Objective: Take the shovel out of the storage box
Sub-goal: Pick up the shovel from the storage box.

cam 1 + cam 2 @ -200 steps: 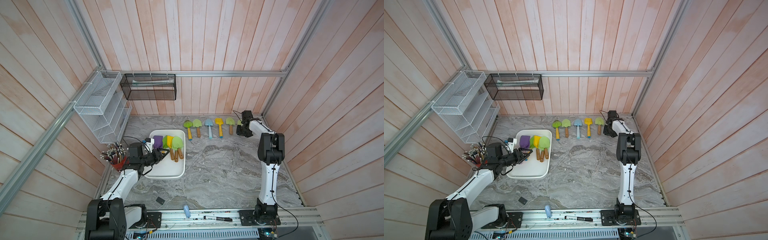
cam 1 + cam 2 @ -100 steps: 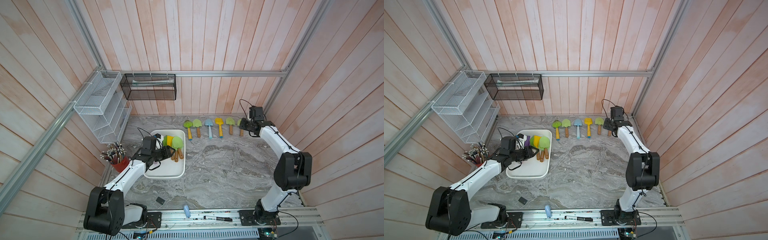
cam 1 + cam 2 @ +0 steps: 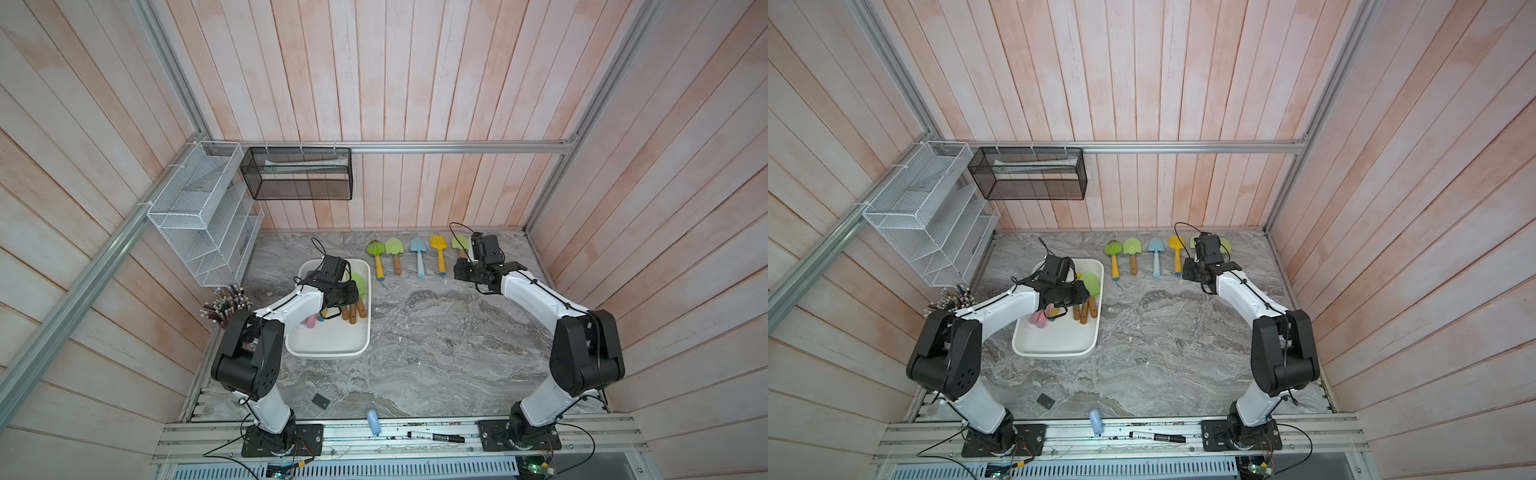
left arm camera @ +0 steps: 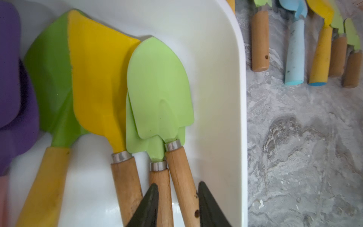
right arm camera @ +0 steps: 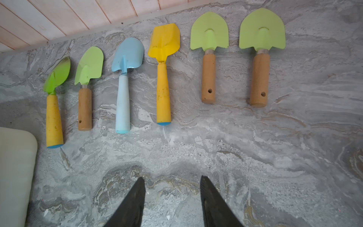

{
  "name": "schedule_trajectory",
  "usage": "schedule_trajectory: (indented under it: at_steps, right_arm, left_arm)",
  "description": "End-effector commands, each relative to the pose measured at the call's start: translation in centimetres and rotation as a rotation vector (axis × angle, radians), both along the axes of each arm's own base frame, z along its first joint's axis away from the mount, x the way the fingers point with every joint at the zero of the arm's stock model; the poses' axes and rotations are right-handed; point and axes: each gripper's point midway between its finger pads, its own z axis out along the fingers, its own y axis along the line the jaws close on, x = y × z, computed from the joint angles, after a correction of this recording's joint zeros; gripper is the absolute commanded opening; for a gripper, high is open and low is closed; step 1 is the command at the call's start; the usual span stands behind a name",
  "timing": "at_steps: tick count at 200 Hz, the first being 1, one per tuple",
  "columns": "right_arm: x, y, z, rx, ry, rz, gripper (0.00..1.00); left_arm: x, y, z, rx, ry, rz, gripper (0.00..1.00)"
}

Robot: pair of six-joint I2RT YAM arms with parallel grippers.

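shovels in the white box (image 3: 328, 353), left pincer (image 4: 177, 185) at them
by the left wrist view a purple blade (image 4: 11, 78), a green shovel (image 4: 49, 78), a yellow shovel (image 4: 98, 78) and two stacked pale green ones were shown in the white box, the top shovel (image 4: 159, 84) beside its wall; both were flanked at the handle by the left pincer, a firm grasp not being discernible. a pink handle (image 3: 1038, 319) was shown plainly in a top view. six shovels (image 5: 164, 78) rowed on the table (image 5: 275, 157) were shown whole by the right wrist view, the right pincer (image 5: 172, 178) spread, empty.
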Motion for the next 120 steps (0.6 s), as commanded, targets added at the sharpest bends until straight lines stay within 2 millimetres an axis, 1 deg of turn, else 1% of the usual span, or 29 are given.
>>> schedule_trajectory:
  at_steps: [1, 12, 27, 46, 71, 98, 120]
  right_arm:
    - [0.0, 0.0, 1.6, 0.025, -0.055, -0.004, 0.48]
    - [-0.1, -0.2, 1.5, 0.022, -0.053, -0.005, 0.48]
    - [-0.2, -0.5, 1.4, 0.019, -0.054, -0.010, 0.48]
    - [-0.4, -0.9, 1.4, 0.024, -0.059, -0.017, 0.48]
    - [-0.5, -1.3, 1.4, 0.029, -0.067, -0.025, 0.48]
    - [-0.5, -0.9, 1.1, 0.042, -0.063, -0.014, 0.48]
    - [-0.5, -0.6, 0.9, 0.049, -0.055, 0.001, 0.48]
  left_arm:
    - [0.6, -1.0, -0.4, 0.048, 0.012, -0.025, 0.37]
    - [0.5, -1.6, -0.9, 0.058, 0.025, -0.034, 0.37]
    - [0.4, -2.0, -1.6, 0.070, 0.045, -0.035, 0.37]
    - [-0.2, -1.5, -2.7, 0.099, 0.077, -0.022, 0.37]
    - [-1.2, -1.0, -3.4, 0.117, 0.094, -0.015, 0.37]
    - [-2.0, -0.9, -3.5, 0.154, 0.092, -0.021, 0.38]
    - [-2.7, -0.4, -4.4, 0.202, 0.117, -0.039, 0.39]
